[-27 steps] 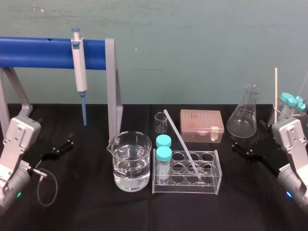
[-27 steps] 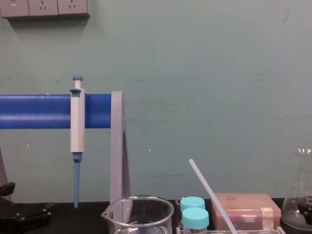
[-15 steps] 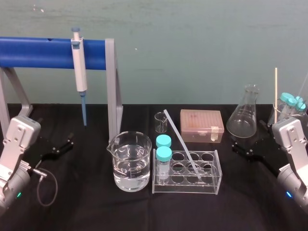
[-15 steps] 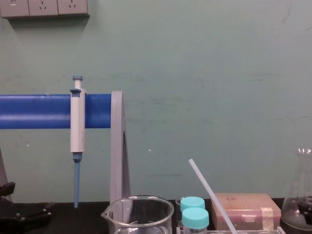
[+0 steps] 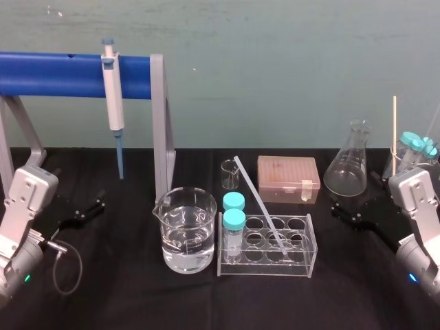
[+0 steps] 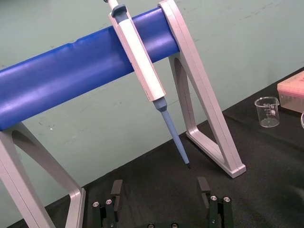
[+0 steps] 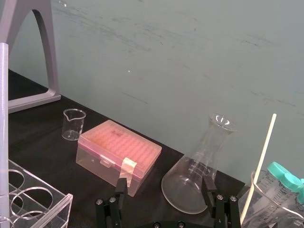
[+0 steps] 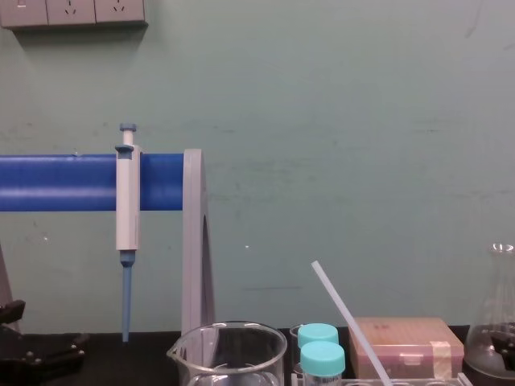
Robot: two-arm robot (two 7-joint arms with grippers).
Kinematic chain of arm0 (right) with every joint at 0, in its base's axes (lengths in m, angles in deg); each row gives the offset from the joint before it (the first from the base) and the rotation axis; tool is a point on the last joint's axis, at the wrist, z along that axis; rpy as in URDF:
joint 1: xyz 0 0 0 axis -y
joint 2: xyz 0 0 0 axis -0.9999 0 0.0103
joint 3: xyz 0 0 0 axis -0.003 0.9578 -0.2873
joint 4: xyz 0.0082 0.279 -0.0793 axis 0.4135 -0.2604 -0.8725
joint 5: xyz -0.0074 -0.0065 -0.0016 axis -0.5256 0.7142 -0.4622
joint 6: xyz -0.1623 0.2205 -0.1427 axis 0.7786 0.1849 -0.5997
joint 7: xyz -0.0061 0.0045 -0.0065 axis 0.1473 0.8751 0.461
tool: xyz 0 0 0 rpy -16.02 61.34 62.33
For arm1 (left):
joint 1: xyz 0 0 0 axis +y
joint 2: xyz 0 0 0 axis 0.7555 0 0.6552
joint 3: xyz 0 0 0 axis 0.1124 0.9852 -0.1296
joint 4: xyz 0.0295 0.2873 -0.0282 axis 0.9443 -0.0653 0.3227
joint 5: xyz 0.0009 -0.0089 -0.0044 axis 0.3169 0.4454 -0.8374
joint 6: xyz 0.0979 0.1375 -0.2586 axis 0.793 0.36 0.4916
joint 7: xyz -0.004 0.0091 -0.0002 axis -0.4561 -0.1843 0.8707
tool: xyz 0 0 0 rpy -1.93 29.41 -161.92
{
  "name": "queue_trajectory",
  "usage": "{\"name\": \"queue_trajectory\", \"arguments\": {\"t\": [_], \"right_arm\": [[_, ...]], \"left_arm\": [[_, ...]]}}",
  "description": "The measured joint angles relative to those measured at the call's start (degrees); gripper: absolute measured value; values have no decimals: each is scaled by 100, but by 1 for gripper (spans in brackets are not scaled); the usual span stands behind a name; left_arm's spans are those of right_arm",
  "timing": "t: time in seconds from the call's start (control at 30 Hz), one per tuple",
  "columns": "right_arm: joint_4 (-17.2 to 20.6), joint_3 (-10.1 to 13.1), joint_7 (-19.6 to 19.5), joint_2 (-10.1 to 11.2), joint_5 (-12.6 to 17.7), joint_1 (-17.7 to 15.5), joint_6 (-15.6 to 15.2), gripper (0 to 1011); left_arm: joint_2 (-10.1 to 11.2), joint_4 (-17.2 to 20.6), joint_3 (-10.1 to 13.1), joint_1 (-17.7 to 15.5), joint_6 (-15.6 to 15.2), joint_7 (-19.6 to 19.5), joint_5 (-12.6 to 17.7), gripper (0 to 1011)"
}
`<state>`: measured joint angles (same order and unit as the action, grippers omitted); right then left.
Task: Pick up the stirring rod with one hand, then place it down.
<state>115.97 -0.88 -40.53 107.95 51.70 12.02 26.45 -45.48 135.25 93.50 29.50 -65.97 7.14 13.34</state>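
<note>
The stirring rod (image 5: 256,199) is a thin translucent white stick. It leans with its lower end in a hole of the clear test tube rack (image 5: 300,265) at the table's middle, and its top tilts back and to the left. The chest view shows the stirring rod (image 8: 349,322) slanting up behind the teal caps, and the right wrist view shows the stirring rod (image 7: 4,118) standing above the rack. My left gripper (image 5: 86,210) rests open at the far left, far from the rod. My right gripper (image 5: 354,216) sits open at the right, near the flask, with nothing between its fingers.
A beaker of water (image 5: 184,230) stands left of the rack, which holds two teal-capped tubes (image 5: 234,227). Behind are a small beaker (image 5: 229,174), a pink tip box (image 5: 289,179) and a conical flask (image 5: 349,168). A pipette (image 5: 113,96) hangs on the blue stand (image 5: 55,74).
</note>
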Motion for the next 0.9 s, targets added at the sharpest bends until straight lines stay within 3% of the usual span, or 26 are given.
{"name": "queue_trajectory", "arguments": {"t": [0.43,0.67,0.77,0.9], "right_arm": [[0,4,4,-1,-2,0,-3,1003],[-35,140,172,15,-1,-6,-59,1002],[-36,259,396,-8,196,11,-53,1003],[0,460,874,-71,675,90,-52,1003]], "left_arm": [[0,0,0,0,0,0,0,1000],[0,0,0,0,0,0,0,1000],[0,0,0,0,0,0,0,1000],[0,0,0,0,0,0,0,1000]]}}
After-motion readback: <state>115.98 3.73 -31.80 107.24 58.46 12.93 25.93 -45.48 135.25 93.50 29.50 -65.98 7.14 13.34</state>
